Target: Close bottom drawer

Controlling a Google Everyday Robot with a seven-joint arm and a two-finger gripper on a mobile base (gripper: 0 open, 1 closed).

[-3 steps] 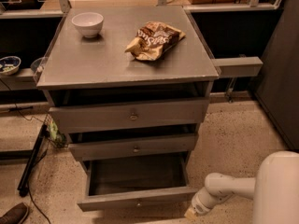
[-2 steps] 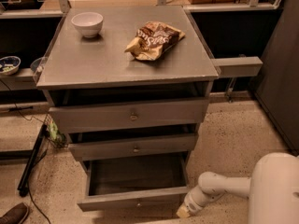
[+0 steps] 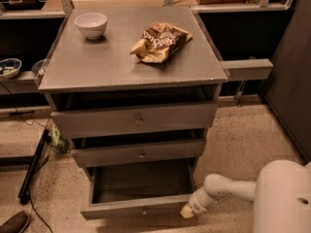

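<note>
Item: gripper (image 3: 187, 211), on a white arm (image 3: 228, 188) reaching in from the lower right. Shifted leftward since a second ago, now low at the right end of the bottom drawer (image 3: 136, 208) front panel; touching or just beside, cannot tell which. Grip state: cannot tell. Item: bottom drawer, unchanged since then, pulled well out below the other two, dark interior exposed, small knob at the middle of the front panel. Item: middle drawer (image 3: 141, 153), out a little, less than the bottom one, round knob at centre. Item: top drawer (image 3: 136, 120), also out a little, dark gap above it under the grey cabinet top (image 3: 97, 67). On the cabinet top, unmoved: white bowl (image 3: 91, 24) upright at the back left; crumpled snack bag (image 3: 160, 41) lying right of centre, well apart from the bowl. Surroundings: speckled beige floor (image 3: 243, 135); grey ledge (image 3: 245, 69) jutting from the cabinet's right side; patterned bowl (image 3: 8, 67) on a low shelf at far left; black bar (image 3: 31, 171) slanted on the floor left of the cabinet; toe of a shoe (image 3: 14, 222) at the bottom left corner; rounded white robot body (image 3: 284, 198) at the bottom right.
</note>
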